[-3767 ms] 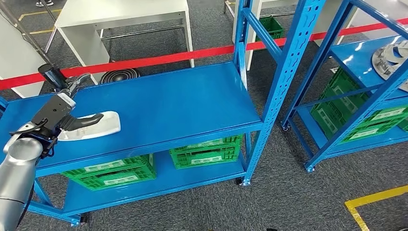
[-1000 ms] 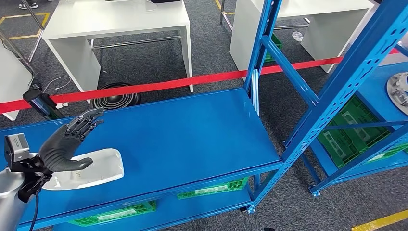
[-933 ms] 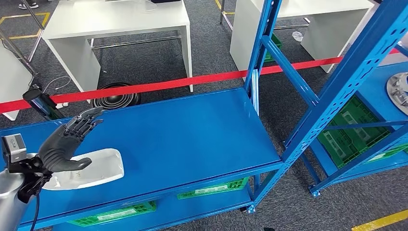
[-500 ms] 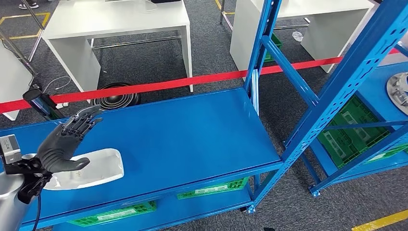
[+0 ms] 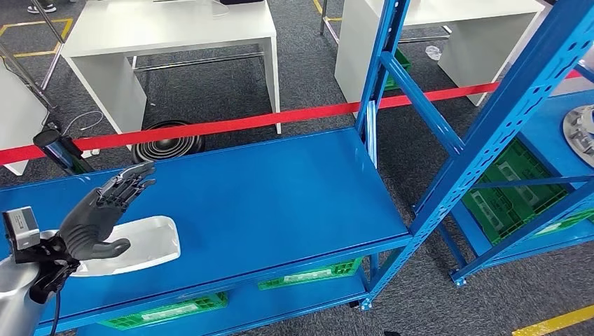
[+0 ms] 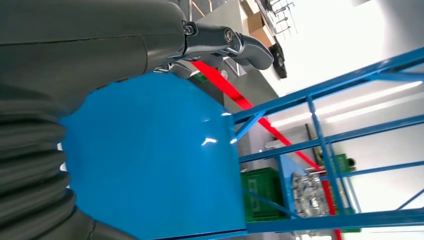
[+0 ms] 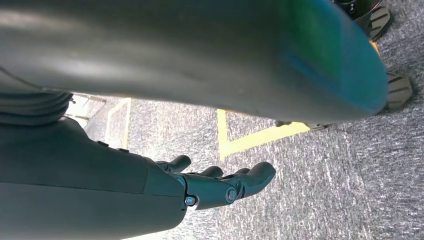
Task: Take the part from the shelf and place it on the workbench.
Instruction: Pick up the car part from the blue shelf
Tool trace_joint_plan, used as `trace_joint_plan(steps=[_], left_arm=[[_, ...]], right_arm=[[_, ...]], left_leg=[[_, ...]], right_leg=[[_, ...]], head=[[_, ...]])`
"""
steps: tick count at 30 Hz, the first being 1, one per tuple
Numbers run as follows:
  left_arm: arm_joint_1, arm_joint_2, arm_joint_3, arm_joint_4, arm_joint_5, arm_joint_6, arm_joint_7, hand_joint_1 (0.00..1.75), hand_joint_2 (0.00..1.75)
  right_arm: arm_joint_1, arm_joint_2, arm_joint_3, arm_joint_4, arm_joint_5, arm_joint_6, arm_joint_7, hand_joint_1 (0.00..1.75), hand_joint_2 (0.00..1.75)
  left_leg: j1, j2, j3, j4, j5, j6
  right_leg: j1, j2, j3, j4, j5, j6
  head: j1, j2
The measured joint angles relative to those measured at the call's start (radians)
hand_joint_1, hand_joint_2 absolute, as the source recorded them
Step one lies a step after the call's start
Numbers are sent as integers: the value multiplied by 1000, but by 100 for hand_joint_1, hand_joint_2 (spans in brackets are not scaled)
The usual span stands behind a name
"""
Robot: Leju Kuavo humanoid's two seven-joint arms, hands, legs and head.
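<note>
The left hand [image 5: 94, 222] is hovering over the white part [image 5: 140, 245], its fingers [image 5: 129, 183] spread and gripping nothing, so the part is lying flat near the front left corner of the blue shelf [image 5: 280, 189], while the right hand [image 7: 200, 187] is hanging with fingers loosely extended, empty.

Partly hidden and cropped items

Near end of white part [image 5: 143, 243] covered by left robot hand [image 5: 94, 220]; metal part [image 5: 581, 133] on neighbouring shelf cut by right edge, blurred in left wrist view; green crates [image 5: 308, 275] mostly concealed under shelf deck [image 5: 266, 189].
</note>
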Motion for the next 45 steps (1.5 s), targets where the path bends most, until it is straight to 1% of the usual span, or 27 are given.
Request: trace_joint_plan(steps=[4, 7, 9, 12, 14, 15, 19, 22, 30, 34, 39, 45], left_arm=[[20, 2, 4, -20, -52, 17, -12, 0, 175], [44, 13, 8, -42, -116, 57, -14, 0, 175], [70, 28, 8, -63, -198, 129, -13, 0, 175], [121, 59, 8, -106, -352, 271, -8, 0, 175], [153, 77, 8, -137, -424, 339, 0, 0, 175], [169, 87, 8, -153, -444, 358, 5, 0, 175], [224, 124, 8, -203, -491, 392, 21, 0, 175], [244, 140, 7, -220, -540, 404, 37, 0, 175], [247, 148, 5, -222, -595, 416, 49, 0, 175], [239, 149, -4, -215, -650, 423, 65, 0, 175], [197, 143, -20, -178, -708, 438, 80, 0, 175], [139, 141, -47, -104, -779, 495, 102, 0, 175]], right_arm=[[0, 0, -3, 0, 2, 0, 0, 0, 0], [0, 0, -7, 0, 5, -1, 0, 0, 0], [0, 0, -9, 0, 5, -2, 0, 0, 0], [1, 0, -18, 0, 3, -5, -2, 0, 0], [1, 0, -25, 0, 1, -8, -4, 0, 0], [0, 0, -28, 0, 1, -8, -4, 0, 0], [0, 0, -35, 0, 4, -9, 0, 0, 0], [-1, 0, -39, 0, 6, -9, 0, 0, 0], [-2, 0, -49, 0, 6, -12, 0, 0, 0], [-3, 1, -51, 0, 7, -14, 0, 0, 0], [-6, 1, -56, 0, 10, -16, 2, 0, 0], [-6, 2, -58, 0, 16, -15, 2, 0, 0]], left_leg=[[0, 0, 0, 0, 0, 0], [0, 0, 0, 0, 0, 0], [0, 0, 0, 0, 0, 0], [0, 1, 1, 0, -1, -1], [0, 1, 1, 0, -1, -1], [0, 1, 1, -1, -1, -1], [0, 1, 1, -1, -2, -2], [0, 0, 1, -1, -2, -2], [0, 0, 1, -1, -2, -1], [0, 1, 1, -1, -2, -2], [0, 1, 1, -1, -2, -2], [0, 1, 2, -1, -2, -2]], right_leg=[[0, 0, 0, 0, 0, 0], [0, 0, 0, 0, 0, 0], [0, 0, 0, 0, -1, -1], [0, 0, 0, 0, -1, -2], [0, 0, 0, 0, -2, -2], [0, 0, 0, 0, -2, -2], [0, 0, 0, 0, -3, -3], [0, 0, 0, 0, -3, -2], [0, 0, 0, 0, -3, -2], [0, 0, 0, 0, -3, -2], [0, 0, 0, 0, -3, -2], [0, 0, 0, 0, -3, -2]], head=[[0, 0], [0, 0], [0, 0], [0, 0], [0, 0], [0, 0], [0, 0], [0, 0], [0, 0], [0, 0], [0, 0], [0, 0]])
